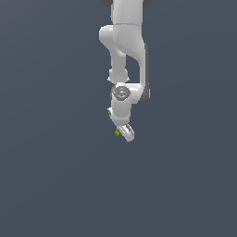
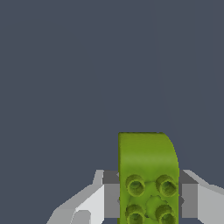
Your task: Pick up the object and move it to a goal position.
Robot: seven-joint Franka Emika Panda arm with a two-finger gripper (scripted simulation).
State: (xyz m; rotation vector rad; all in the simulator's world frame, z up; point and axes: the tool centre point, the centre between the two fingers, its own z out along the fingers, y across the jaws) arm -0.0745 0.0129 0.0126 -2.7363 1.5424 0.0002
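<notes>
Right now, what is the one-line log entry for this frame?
phase: transport | hand: shut on green block | block: between fingers, studs showing | goal: not visible

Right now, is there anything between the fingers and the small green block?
Nothing visible. In the wrist view the green block sits directly between the two fingers, which press its sides. In the exterior view it shows at the gripper tip, with only bare grey surface around.

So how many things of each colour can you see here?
Green: 1, the little studded block, sitting between the pincer fingers.
White: 1, the robot arm with its pincer.
Total: 2
</notes>
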